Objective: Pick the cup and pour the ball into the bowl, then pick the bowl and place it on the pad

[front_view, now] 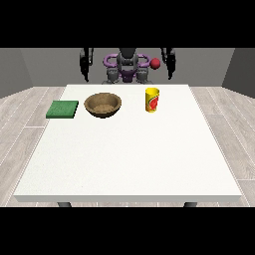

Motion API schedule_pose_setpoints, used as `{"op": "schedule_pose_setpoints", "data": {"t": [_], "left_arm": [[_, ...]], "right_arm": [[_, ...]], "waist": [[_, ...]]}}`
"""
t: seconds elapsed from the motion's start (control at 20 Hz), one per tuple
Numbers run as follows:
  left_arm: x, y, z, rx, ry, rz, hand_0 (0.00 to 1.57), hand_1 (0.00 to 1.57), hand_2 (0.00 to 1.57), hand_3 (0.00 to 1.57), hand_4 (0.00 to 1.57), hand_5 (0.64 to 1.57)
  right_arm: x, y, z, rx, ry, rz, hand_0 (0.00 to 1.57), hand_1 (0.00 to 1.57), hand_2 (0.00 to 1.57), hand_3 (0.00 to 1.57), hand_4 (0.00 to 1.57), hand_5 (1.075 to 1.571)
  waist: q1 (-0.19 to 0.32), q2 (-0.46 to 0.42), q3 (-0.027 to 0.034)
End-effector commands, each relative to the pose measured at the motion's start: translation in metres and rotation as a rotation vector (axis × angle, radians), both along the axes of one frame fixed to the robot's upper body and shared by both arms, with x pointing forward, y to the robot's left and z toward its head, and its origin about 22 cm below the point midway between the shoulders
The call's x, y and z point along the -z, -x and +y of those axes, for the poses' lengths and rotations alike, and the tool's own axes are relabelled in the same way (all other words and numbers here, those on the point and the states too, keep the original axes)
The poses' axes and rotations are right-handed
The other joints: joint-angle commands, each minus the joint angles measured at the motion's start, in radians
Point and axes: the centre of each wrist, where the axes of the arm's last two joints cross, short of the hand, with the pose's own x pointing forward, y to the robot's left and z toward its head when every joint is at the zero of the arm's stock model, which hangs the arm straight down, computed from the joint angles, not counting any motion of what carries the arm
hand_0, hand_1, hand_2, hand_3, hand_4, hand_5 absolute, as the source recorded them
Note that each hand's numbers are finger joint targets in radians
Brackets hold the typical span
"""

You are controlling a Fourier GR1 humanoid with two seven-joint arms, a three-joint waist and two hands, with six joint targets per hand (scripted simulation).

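Note:
A yellow cup (152, 99) with a red mark stands upright on the white table (129, 149), right of centre near the far edge. A red ball (155, 63) shows in the air above and behind the cup, in front of the robot's torso. A brown bowl (102, 104) sits left of the cup. Further left lies a flat green pad (63, 109). The hand at the view's right (171, 69) hangs beside the robot, behind the table, touching nothing. The hand at the view's left (85, 70) hangs likewise, away from every object.
The table's far edge runs just behind the cup and bowl. Grey wood-patterned floor surrounds the table. The robot's torso (127, 67) stands behind the far edge.

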Motion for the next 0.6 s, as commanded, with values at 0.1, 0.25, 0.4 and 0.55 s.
{"op": "schedule_pose_setpoints", "data": {"t": [0.1, 0.25, 0.4, 0.55], "left_arm": [[-0.022, -0.001, 0.008, -0.005, -0.029, -0.027, 0.00, 0.00, 0.00, 0.00, 0.00, 1.557], [-0.034, -0.003, 0.010, -0.004, -0.039, -0.028, 0.00, 0.00, 0.00, 0.00, 0.00, 1.557], [-0.077, -0.027, 0.036, -0.101, 0.121, -0.088, 0.00, 0.00, 0.00, 0.00, 0.00, 1.557], [-0.098, -0.030, 0.065, -0.106, 0.110, -0.158, 0.00, 0.00, 0.00, 0.00, 0.00, 1.552]], "right_arm": [[-0.022, -0.001, -0.005, 0.007, 0.019, -0.024, 0.00, 0.00, 0.00, 0.00, 0.00, 1.569], [-0.031, -0.001, -0.010, 0.018, 0.035, -0.015, 0.00, 0.00, 0.00, 0.00, 0.00, 1.569], [-0.050, 0.005, -0.076, 0.006, -0.060, -0.023, 0.00, 0.00, 0.00, 0.00, 0.00, 1.570], [-0.039, 0.014, -0.073, 0.002, -0.069, -0.078, 0.00, 0.00, 0.00, 0.00, 0.00, 1.570]], "waist": [[-0.005, -0.204, -0.0268], [-0.016, -0.279, -0.0315], [-0.079, -0.204, -0.0346], [-0.080, -0.140, -0.0350]]}}
